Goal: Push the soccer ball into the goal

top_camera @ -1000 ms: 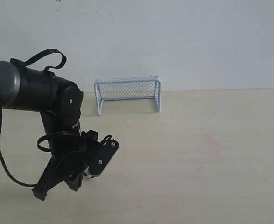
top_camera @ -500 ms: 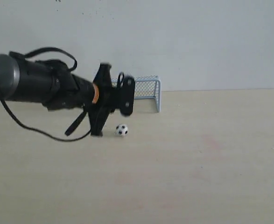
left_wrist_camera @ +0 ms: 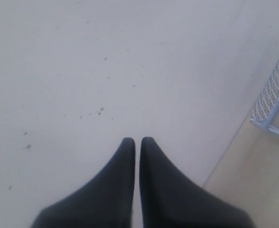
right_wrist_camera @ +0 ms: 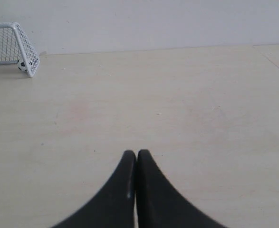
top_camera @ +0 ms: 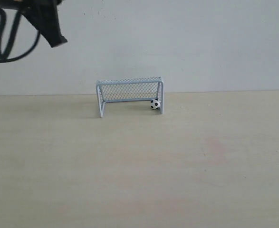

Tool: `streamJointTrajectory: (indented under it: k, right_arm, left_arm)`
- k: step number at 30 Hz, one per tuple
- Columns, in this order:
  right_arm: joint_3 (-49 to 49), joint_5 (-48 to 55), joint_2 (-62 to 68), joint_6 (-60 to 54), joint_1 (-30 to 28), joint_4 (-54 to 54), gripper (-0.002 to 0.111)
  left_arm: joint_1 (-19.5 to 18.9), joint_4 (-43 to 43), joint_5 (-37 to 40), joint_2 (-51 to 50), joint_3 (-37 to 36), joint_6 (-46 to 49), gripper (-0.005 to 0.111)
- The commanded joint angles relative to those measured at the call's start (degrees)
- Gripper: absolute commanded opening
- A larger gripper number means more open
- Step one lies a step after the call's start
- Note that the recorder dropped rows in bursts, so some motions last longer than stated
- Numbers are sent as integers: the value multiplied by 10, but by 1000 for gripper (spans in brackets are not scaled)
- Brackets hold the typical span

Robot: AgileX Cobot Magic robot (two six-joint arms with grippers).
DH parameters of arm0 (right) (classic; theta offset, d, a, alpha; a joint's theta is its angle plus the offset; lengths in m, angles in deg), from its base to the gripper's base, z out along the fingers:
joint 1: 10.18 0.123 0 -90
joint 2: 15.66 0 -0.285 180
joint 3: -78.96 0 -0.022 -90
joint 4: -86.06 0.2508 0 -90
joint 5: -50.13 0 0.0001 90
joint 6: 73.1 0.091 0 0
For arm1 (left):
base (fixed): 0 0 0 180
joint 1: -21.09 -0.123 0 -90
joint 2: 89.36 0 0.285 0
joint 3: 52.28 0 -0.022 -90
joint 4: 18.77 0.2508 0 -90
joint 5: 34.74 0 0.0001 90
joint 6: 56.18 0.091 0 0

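Tiny white, black-patched soccer ball (top_camera: 155, 103) is seen inside the pale blue tubular mesh-netted goal (top_camera: 129, 81), by the post at exterior-view right, on the pale wood counter (top_camera: 187, 171). The push is judged done. Left fingers (left_wrist_camera: 125, 164) and right fingers (right_wrist_camera: 125, 168) are closed together and hold nothing. Next, only parking the arms is called for.

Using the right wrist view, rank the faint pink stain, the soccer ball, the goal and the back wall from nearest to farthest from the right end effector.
From the right end effector:
1. faint pink stain, on the table.
2. soccer ball and goal: ball sits at the goal's front post, too close to call.
3. back wall, behind the goal.
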Motion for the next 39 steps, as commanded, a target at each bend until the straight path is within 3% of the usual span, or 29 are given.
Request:
streamJointTrajectory:
  k: [1, 8, 20, 30, 39]
  right_arm:
    - [0, -7, -3, 0, 1, 0, 0]
    - [0, -7, -3, 0, 1, 0, 0]
    - [0, -7, -3, 0, 1, 0, 0]
    - [0, -7, -3, 0, 1, 0, 0]
    - [0, -7, -3, 0, 1, 0, 0]
  left_arm:
    - [1, -30, 15, 97, -69, -81, 4]
    - [1, -64, 15, 246, -212, -157, 4]
    - [1, -203, 13, 503, -394, -160, 4]
    - [1, -245, 19, 719, -409, -160, 4]
    - [1, -245, 19, 824, -409, -160, 4]
